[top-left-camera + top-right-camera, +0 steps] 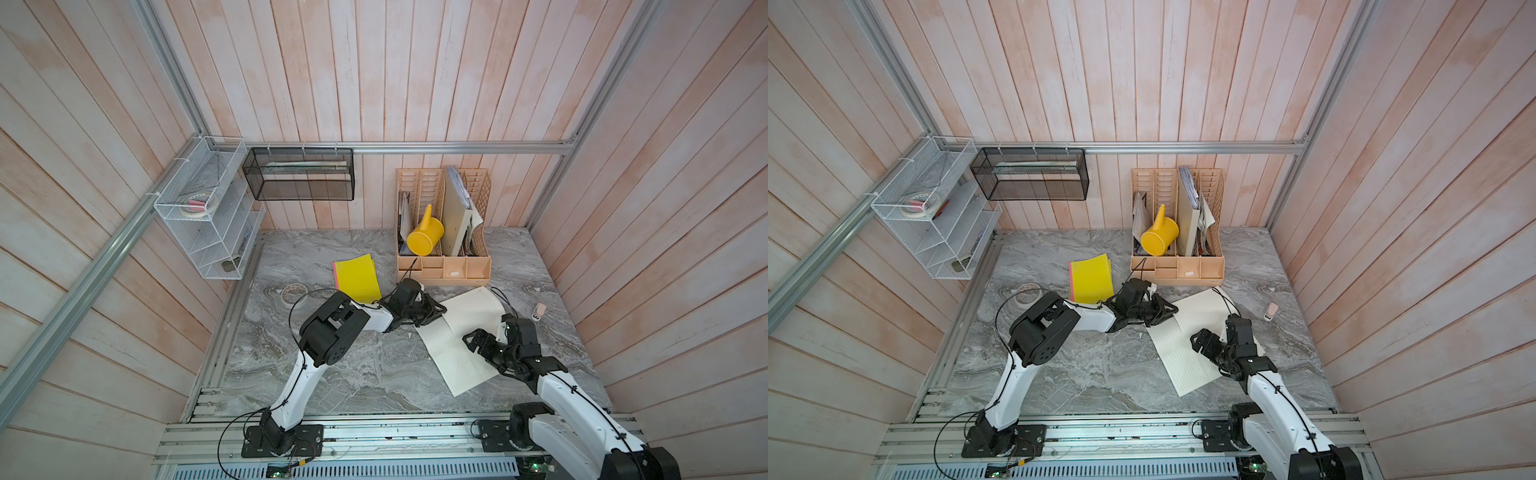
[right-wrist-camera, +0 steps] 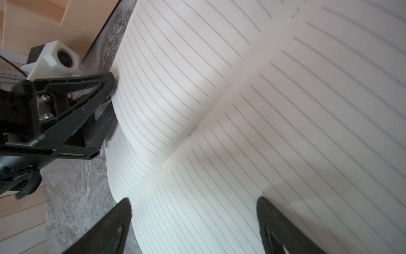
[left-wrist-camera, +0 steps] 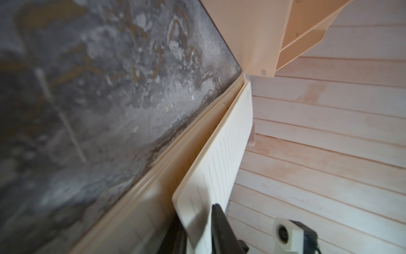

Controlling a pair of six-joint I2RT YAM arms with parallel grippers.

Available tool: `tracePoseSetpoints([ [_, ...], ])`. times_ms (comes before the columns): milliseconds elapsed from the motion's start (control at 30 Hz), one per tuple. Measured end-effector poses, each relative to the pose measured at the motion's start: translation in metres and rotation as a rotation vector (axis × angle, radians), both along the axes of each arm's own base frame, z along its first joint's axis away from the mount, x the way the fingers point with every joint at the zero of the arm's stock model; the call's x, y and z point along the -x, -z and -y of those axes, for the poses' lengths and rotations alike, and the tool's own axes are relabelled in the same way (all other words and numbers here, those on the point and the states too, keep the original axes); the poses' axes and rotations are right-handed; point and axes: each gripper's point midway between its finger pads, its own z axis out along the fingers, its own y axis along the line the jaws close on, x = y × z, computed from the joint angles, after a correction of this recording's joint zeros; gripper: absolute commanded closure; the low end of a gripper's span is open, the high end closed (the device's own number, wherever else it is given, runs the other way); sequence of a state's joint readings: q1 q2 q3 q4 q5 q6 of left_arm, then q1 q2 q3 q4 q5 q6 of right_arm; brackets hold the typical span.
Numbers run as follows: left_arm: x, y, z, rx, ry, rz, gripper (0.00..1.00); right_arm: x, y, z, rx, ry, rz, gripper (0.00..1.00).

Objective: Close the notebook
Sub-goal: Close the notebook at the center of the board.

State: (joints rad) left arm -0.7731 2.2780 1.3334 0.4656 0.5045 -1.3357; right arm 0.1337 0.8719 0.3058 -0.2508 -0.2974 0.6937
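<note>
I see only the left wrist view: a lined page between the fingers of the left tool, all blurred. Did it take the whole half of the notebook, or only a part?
Observer: Only a part. In the right wrist view the left tool is shut on the edge of a raised leaf of the notebook; more pages lie flat under it.
Operator: And the other arm?
Observer: The right tool hangs open over the opposite page, jaws wide apart.

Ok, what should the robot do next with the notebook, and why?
Probably lift the left hand and swing it across toward the other page. It is shut on the left edge of the open notebook, curling a page up. The right hand hovers open above it.
</note>
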Motion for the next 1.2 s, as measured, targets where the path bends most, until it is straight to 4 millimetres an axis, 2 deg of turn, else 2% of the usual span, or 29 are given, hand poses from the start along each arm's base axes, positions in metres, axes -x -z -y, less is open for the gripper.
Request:
tracePoseSetpoints([
  [200,0.0,-0.017,0.005,0.084,0.013,0.063,1.0,0.001,0.001,-0.001,0.004,-0.012,0.0,0.1],
  [300,0.006,-0.019,0.001,0.096,0.023,0.077,1.0,0.001,0.0,0.001,0.017,-0.015,-0.004,0.1],
  [400,0.016,-0.033,-0.007,0.105,0.039,0.102,1.0,-0.004,-0.011,0.001,0.048,-0.021,0.009,0.1],
  [500,0.029,-0.068,-0.022,0.131,0.041,0.159,1.0,-0.015,-0.035,-0.005,0.076,-0.046,0.059,0.1],
  [633,0.044,-0.124,-0.049,0.158,0.004,0.277,1.0,-0.03,-0.071,-0.02,0.087,-0.085,0.143,0.1],
  [700,0.05,-0.143,-0.067,0.139,-0.033,0.318,1.0,-0.033,-0.079,-0.029,0.087,-0.112,0.16,0.1],
  [767,0.057,-0.152,-0.088,0.092,-0.084,0.341,1.0,-0.032,-0.08,-0.041,0.083,-0.145,0.16,0.1],
  [900,0.072,-0.146,-0.134,-0.048,-0.183,0.347,1.0,-0.024,-0.071,-0.063,0.082,-0.208,0.132,0.1],
  [1033,0.089,-0.122,-0.183,-0.208,-0.273,0.323,1.0,-0.019,-0.068,-0.085,0.059,-0.257,0.128,0.1],
  [1200,0.109,-0.096,-0.234,-0.361,-0.361,0.292,1.0,-0.014,-0.067,-0.105,0.017,-0.291,0.139,0.1],
])
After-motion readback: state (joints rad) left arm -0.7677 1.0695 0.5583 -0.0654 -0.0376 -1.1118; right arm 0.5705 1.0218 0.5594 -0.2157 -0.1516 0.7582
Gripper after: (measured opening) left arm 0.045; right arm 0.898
